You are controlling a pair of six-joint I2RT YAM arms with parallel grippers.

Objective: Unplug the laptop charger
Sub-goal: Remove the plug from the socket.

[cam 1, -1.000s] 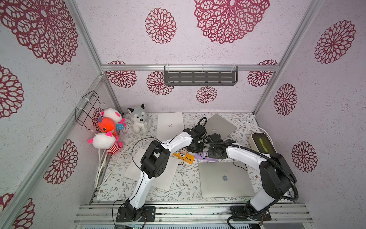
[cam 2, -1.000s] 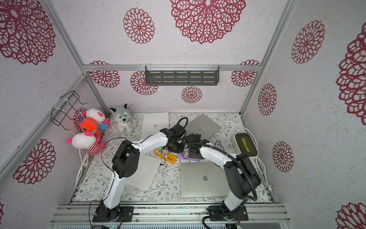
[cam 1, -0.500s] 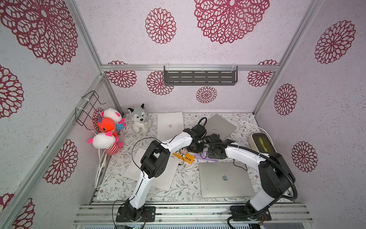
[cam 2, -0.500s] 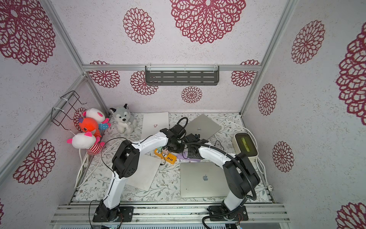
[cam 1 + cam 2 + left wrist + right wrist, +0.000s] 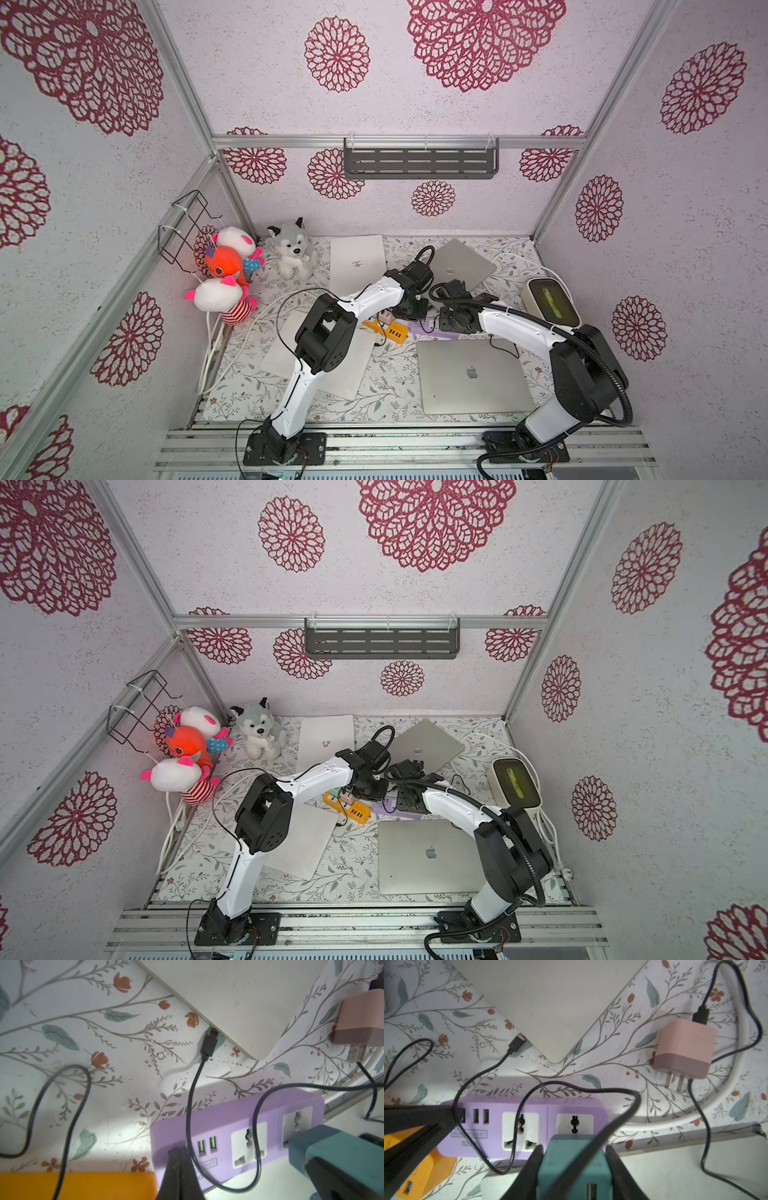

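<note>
Across a floral tabletop (image 5: pixel 395 395) in a pink-walled booth, two white arms meet over a tangle of cords. At far left, three plush toys (image 5: pixel 226 266) hang just below a wire basket (image 5: pixel 183 226) on the wall; whether any sits inside it cannot be told. A husky (image 5: pixel 291 249) sits just beside them. Near the centre, the left gripper (image 5: pixel 179 1150) is clenched on nothing, its tips pressed together and set down on the USB end of the purple strip (image 5: pixel 228 1109), with the orange strip (image 5: pixel 83 1185) just beside it. A black cable (image 5: pixel 517 1042) starts with its metal tip bare at the edge of the white laptop (image 5: pixel 554 1001), then loops over the purple strip and across the teal charger (image 5: pixel 574 1159). The socket next to the USB ports shows its open holes. The teal charger stands at the strip's end socket, covering the lower half, though whether its prongs are seated cannot be told. The right gripper (image 5: pixel 574 1147) grasps that charger, one finger on each side. A pink charger (image 5: pixel 683 1049) lies apart on the tabletop, prongs bare. A shut silver laptop (image 5: pixel 471 374) lies under the right arm, and a cream device (image 5: pixel 548 301) stands at far right.
</note>
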